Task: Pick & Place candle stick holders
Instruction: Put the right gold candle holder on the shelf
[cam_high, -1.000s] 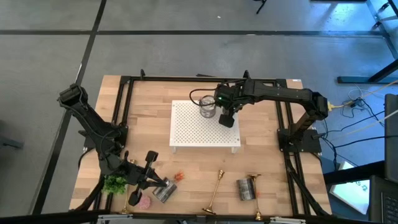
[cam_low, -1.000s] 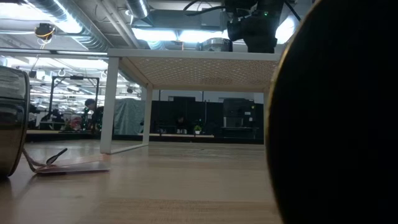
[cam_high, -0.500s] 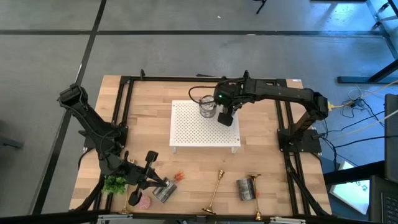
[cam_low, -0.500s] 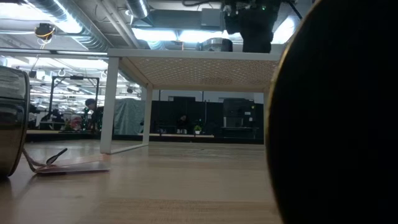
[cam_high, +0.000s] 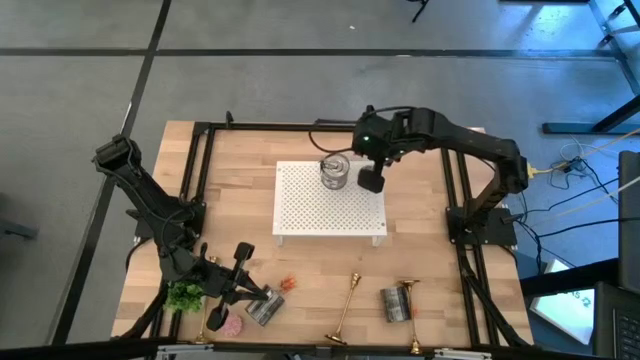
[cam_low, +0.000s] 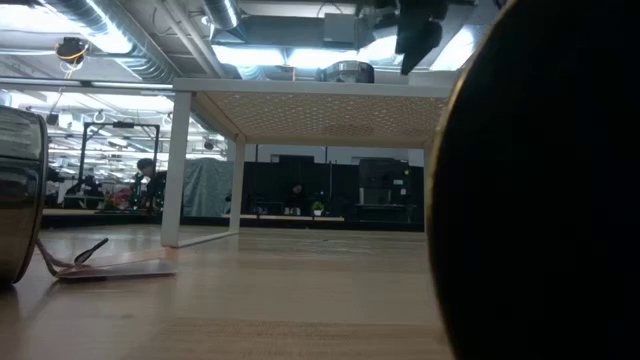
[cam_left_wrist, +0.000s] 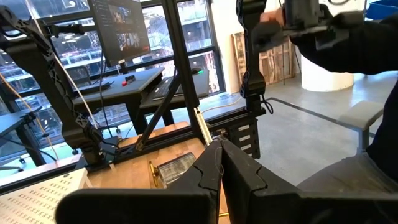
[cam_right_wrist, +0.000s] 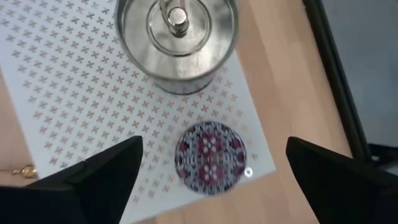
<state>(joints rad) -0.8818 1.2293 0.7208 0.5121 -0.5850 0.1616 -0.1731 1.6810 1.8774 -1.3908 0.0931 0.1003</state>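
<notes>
Left claw (cam_high: 262, 296) is held high above the wooden surface's (cam_high: 245, 200) front-left corner, fingers pressed together, near a silver tin (cam_high: 264, 309) lying there; along the front edge, one gold candle stick holder (cam_high: 346, 304) lies flat, another (cam_high: 410, 300) beside a second tin (cam_high: 393, 304); right claw (cam_high: 372, 182), fingers spread wide and holding nothing, hovers over the white perforated riser (cam_high: 330, 205), above an upright silver tin (cam_right_wrist: 177, 37) and a patterned round disc (cam_right_wrist: 210, 157).

Dark blob (cam_low: 540, 190) blocks low view's right.
</notes>
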